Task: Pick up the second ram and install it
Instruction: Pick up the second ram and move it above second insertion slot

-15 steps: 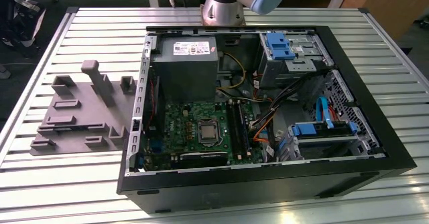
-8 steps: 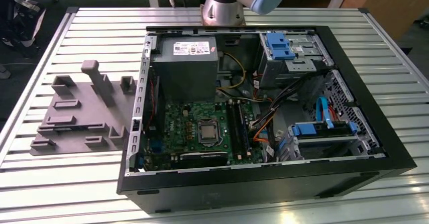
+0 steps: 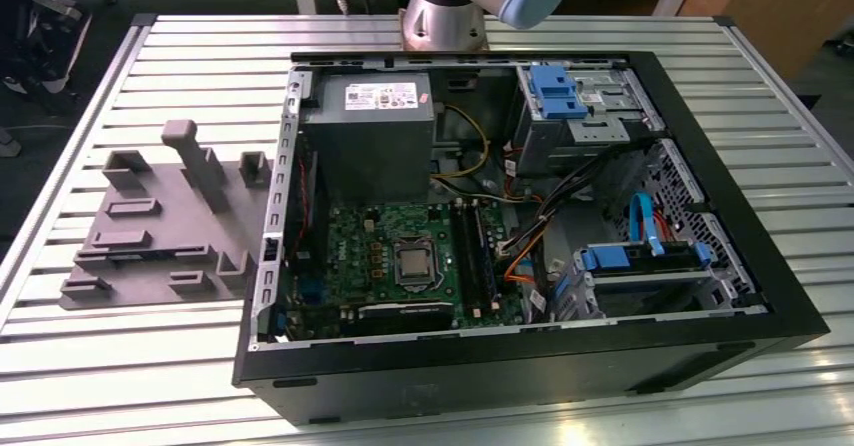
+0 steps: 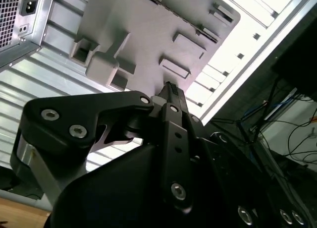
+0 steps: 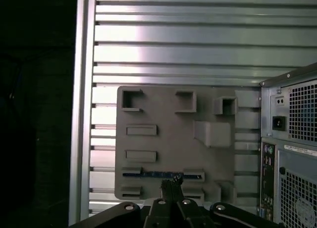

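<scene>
On the grey fixture point(image 5: 166, 131), second ram point(image 5: 143, 175), thin dark narrow strip, slotted.

An open computer case point(image 3: 507, 371) sat on a slatted metal table point(image 3: 120, 366) in the exterior view; a grey plastic fixture point(image 3: 154, 231) lay at the case's nine o'clock.

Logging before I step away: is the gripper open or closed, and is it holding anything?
Gripper: closed, holding nothing; the second ram lies in the grey fixture.
</scene>
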`<state>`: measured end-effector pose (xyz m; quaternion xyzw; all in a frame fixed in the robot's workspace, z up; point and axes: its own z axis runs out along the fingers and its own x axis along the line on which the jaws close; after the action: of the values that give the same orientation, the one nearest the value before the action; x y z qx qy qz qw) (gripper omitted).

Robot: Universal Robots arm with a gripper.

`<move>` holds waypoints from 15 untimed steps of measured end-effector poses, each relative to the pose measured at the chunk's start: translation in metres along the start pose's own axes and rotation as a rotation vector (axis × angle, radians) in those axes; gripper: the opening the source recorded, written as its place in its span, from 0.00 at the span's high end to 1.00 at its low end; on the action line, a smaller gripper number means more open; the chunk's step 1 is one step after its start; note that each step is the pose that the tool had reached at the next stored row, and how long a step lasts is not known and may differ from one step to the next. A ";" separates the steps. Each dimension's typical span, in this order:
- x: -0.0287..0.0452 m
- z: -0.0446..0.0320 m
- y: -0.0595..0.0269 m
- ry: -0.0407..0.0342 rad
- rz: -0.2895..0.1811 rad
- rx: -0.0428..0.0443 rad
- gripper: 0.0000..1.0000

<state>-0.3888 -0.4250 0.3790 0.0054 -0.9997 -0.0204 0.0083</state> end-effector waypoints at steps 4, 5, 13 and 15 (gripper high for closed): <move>0.0000 0.0001 0.0000 0.0014 -0.035 0.0005 0.89; 0.0000 0.0001 0.0000 0.0020 -0.049 0.0008 0.89; 0.0000 0.0003 0.0000 0.0080 -0.193 0.0032 0.89; 0.0000 0.0004 0.0000 0.0094 -0.229 0.0037 0.89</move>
<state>-0.3888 -0.4250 0.3787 0.1196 -0.9926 -0.0193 0.0105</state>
